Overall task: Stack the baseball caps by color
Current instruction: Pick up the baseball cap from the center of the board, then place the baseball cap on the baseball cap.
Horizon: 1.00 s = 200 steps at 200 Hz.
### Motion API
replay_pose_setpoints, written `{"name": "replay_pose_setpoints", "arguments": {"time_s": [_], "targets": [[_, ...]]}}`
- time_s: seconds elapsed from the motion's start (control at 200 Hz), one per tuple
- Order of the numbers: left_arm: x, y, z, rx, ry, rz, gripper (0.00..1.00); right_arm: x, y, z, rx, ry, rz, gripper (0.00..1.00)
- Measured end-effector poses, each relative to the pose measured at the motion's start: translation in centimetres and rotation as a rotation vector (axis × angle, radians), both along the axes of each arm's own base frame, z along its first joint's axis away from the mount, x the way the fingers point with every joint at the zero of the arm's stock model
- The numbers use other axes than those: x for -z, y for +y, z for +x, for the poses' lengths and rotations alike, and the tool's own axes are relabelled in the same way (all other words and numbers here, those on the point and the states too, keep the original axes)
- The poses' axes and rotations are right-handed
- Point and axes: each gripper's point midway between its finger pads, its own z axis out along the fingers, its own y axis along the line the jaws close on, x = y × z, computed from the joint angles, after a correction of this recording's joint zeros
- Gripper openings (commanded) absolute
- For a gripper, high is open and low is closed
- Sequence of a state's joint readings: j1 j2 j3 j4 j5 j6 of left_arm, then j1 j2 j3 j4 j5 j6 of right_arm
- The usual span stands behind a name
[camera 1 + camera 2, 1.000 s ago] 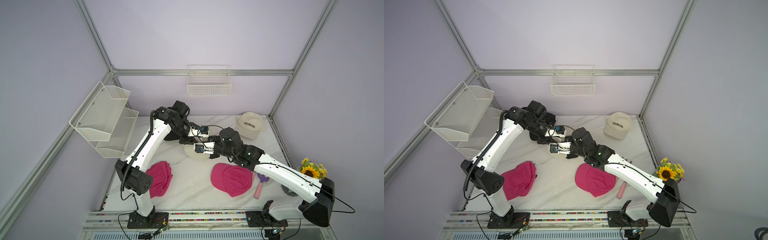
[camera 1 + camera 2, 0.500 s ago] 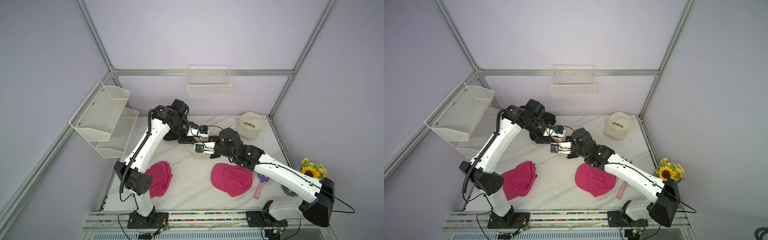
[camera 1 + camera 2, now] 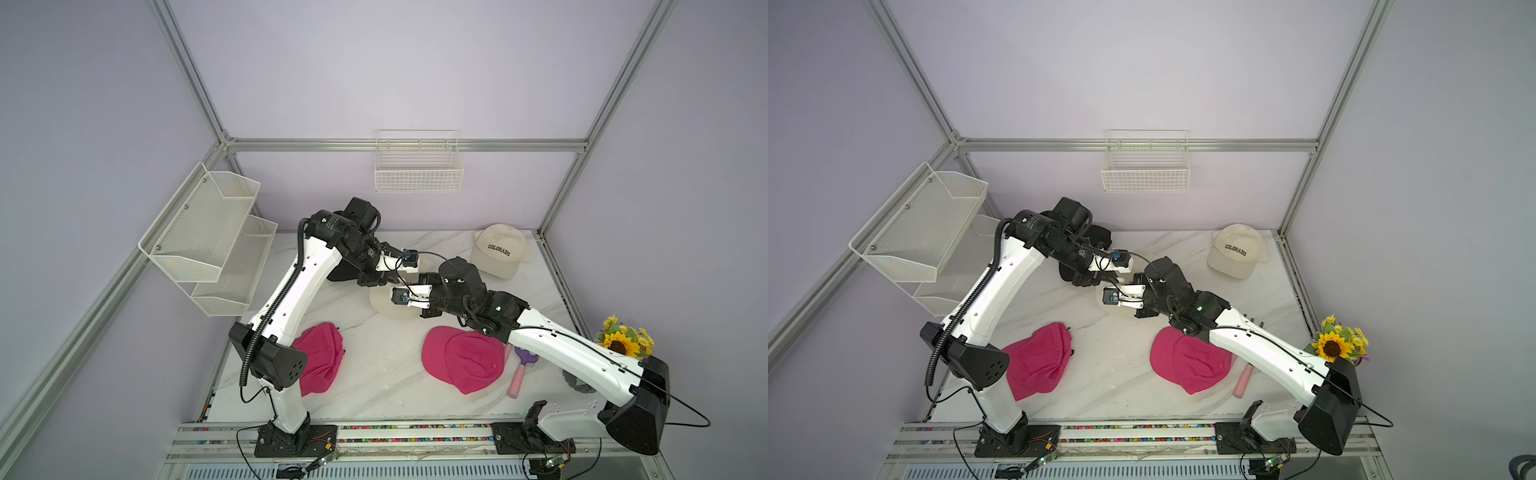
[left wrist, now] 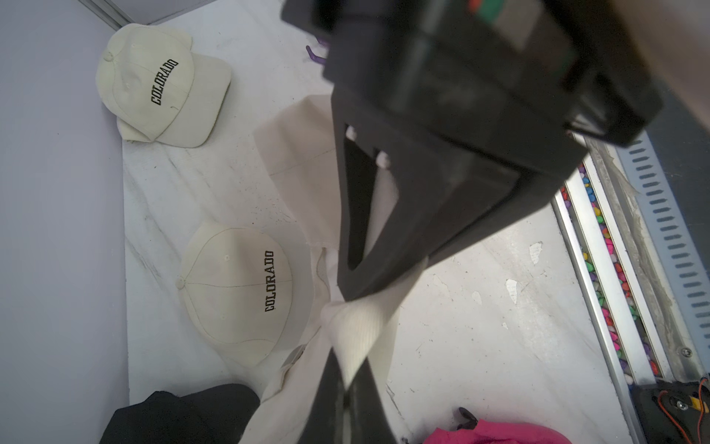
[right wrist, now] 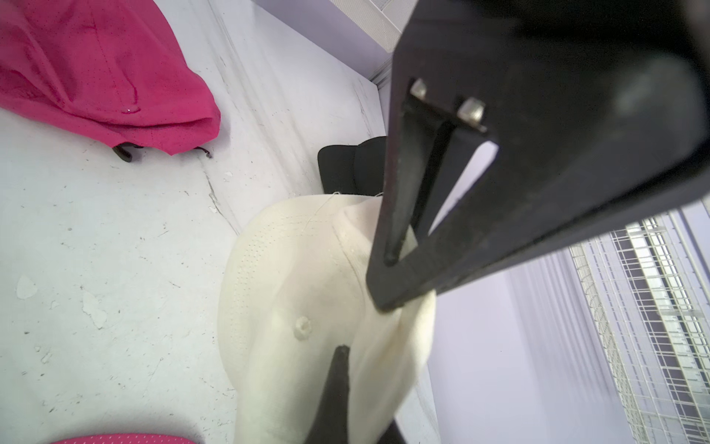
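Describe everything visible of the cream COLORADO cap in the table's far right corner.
The cream fabric baseball cap has black block lettering COLORADO across its front, a matching top button, stitched panel seams and a curved brim. It lies crown up on the white marble-look table, in the far right corner. Only the table appears to touch it.

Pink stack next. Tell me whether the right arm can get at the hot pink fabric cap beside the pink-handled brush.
Probably, once freed: the hot pink fabric cap lies uncovered near the right forearm, but the right hand is around the cream fabric cap that the left hand pinches.
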<state>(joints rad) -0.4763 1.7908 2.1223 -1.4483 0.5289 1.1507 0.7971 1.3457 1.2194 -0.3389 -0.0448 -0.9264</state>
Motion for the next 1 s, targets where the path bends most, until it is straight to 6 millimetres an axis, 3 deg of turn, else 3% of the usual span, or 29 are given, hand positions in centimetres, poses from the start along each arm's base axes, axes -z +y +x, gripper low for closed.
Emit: {"name": "replay_pose_setpoints", "arguments": {"time_s": [0.115,0.33,0.506,1.001], "targets": [[0.0,-0.5,0.1,-0.014,-0.014,-0.057,0.00,-0.1,-1.5,0.2,-0.031,0.047,0.082,0.53],[-0.1,-0.7,-1.0,-0.019,-0.010,-0.139,0.00,-1.7,-6.8,0.2,-0.084,0.078,0.260,0.58],[-1.0,-0.6,-1.3,-0.012,-0.011,-0.198,0.00,-2.0,-8.2,-1.3,-0.180,0.071,0.320,0.58],[-2.7,0.4,-2.7,0.024,-0.020,-0.278,0.00,1.9,-10.2,0.5,-0.233,0.154,0.330,0.54]]}}
